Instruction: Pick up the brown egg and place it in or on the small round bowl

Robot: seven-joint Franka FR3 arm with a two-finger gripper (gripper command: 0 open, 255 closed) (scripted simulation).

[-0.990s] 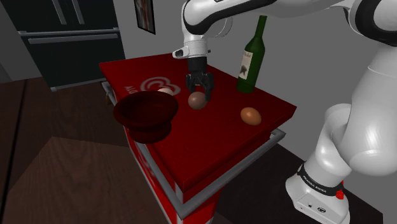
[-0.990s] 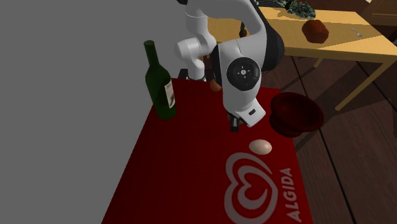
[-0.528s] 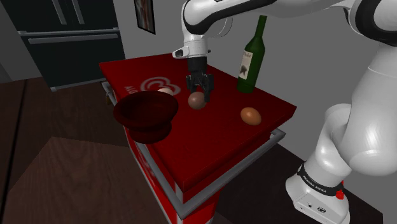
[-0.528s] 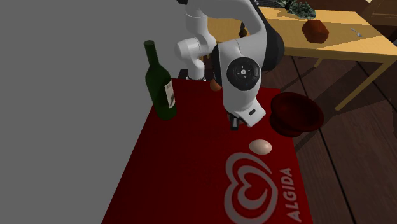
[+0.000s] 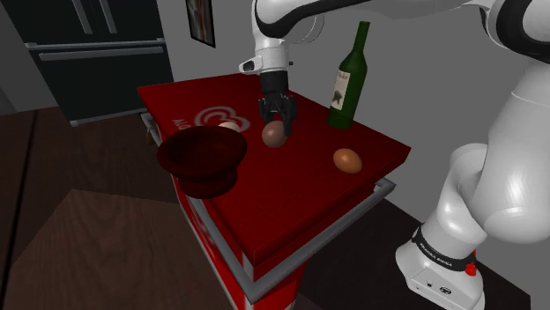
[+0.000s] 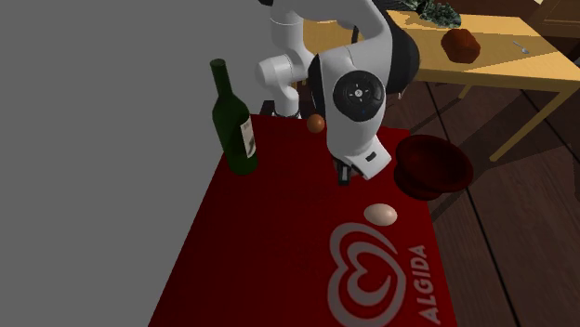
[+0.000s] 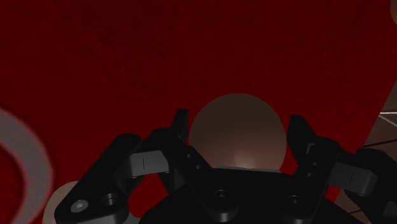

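Gripper clenched on brown egg, fingers at its widest part, prob. so it won't slip; egg low over red counter, near dark bowl, to its right in shoulder view.

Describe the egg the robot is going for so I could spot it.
Look at the red cabinet top. Between its green bottle and dark bowl, the black gripper clasps a dull brown egg; the orange egg and the pale egg lie free.
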